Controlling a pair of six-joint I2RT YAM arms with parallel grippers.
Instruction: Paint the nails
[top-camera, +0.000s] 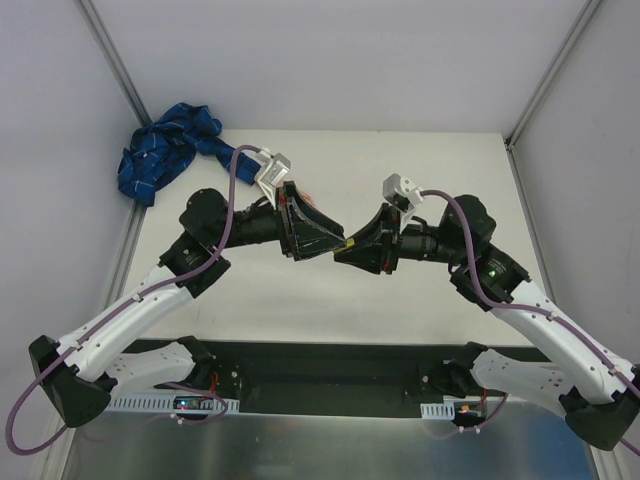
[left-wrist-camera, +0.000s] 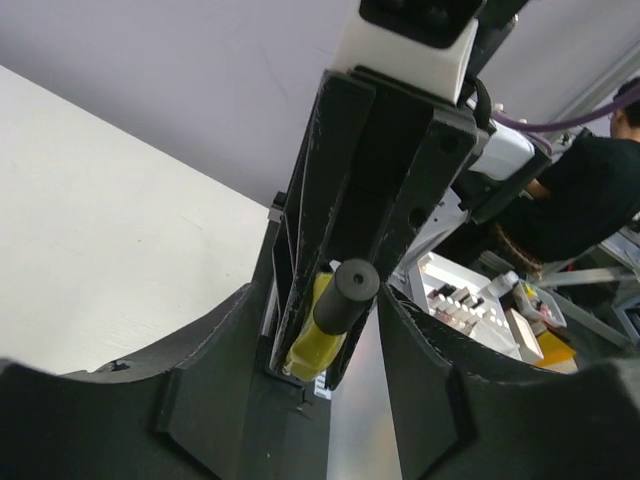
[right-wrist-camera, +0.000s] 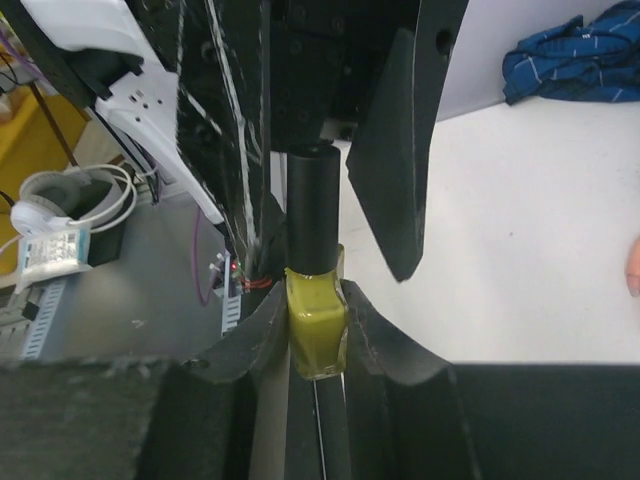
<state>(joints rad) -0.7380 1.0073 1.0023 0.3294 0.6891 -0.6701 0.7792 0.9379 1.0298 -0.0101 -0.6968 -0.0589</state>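
Above the middle of the white desk (top-camera: 420, 160), my right gripper (right-wrist-camera: 316, 300) is clamping one yellow-green nail polish bottle (right-wrist-camera: 316, 335). Its one black cap (right-wrist-camera: 312, 210) is pointing between my left gripper's (left-wrist-camera: 320, 300) fingers; I cannot tell whether they are squeezing it. The right wrist and top external views are catching part of one pinkish hand (right-wrist-camera: 633, 268) on the desk, near one blue plaid sleeve (top-camera: 165, 152).
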